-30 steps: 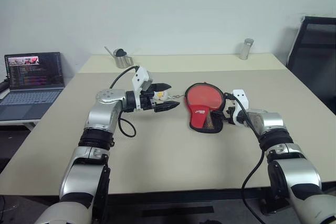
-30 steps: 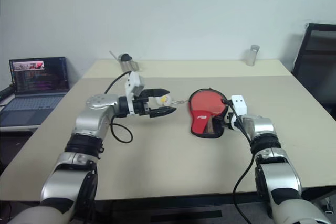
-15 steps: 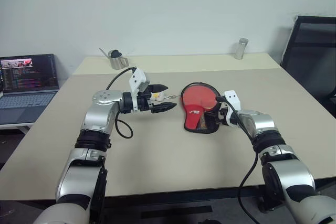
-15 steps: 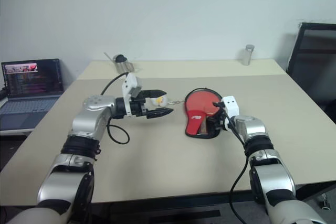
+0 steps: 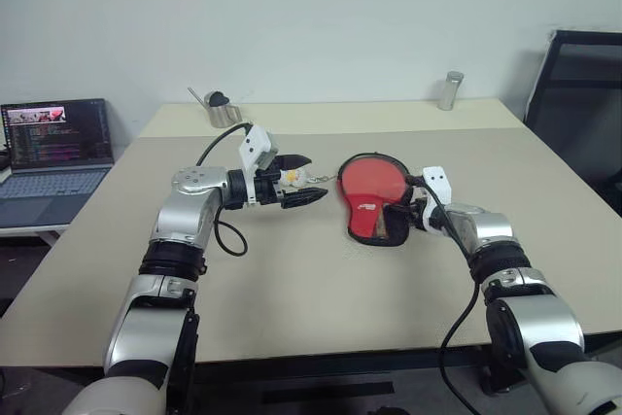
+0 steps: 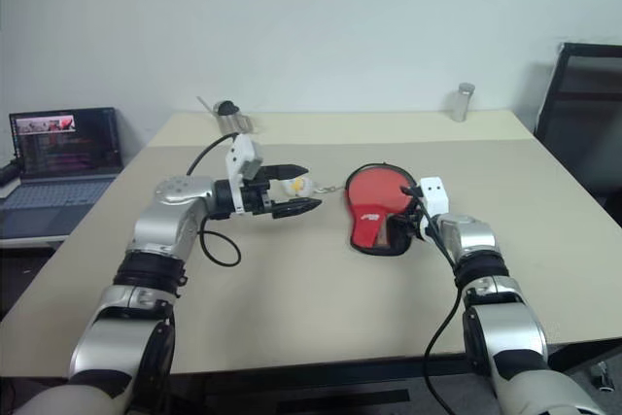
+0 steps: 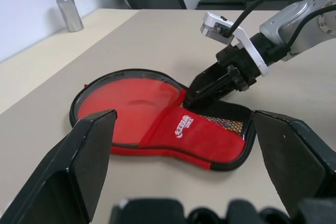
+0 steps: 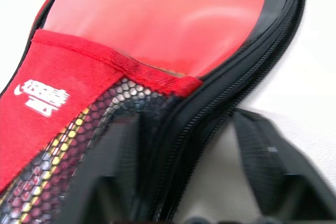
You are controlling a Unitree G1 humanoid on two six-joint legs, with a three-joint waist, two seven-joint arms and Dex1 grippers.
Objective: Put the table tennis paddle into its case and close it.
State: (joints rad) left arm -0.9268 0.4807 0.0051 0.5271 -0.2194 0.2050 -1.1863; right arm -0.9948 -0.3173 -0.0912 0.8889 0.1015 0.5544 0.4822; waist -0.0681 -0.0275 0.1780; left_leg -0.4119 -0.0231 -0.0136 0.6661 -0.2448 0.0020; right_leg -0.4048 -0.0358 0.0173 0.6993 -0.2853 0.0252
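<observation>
Counter [image 5: 292, 279] around the case [image 5: 374, 203] is mostly bare. Metal cup [image 5: 225, 109] at 11 o'clock near the far edge, steel canister [image 5: 448, 90] at 1 o'clock, both well apart from the case. Laptop [image 5: 56, 157] sits on a separate low desk at 9 o'clock, black chair [image 5: 578, 94] at 3 o'clock past the counter edge. Only a thin metal chain lies between the pincers and the case.

Left pincer [image 5: 303, 180] hovers at 9 o'clock of the case, fingers spread wide and holding nothing, a small white-yellow charm [image 6: 297, 185] seen between them (touching or not, cannot tell).

Right pincer [image 7: 207, 85] has its fingers at the case's zipper edge on the 3 o'clock side, one finger [image 8: 270, 166] outside the rim and the other blurred at the mesh. Clamped on the edge or only straddling it, cannot tell.

Case lies flat at counter centre: red fabric with white logo [image 8: 44, 95], black mesh pocket [image 7: 223, 125], black zipper rim [image 8: 231, 93], round end gaping. Paddle [image 7: 128, 103] is inside, smooth red face showing through the opening. Handle shows partly through the mesh.
</observation>
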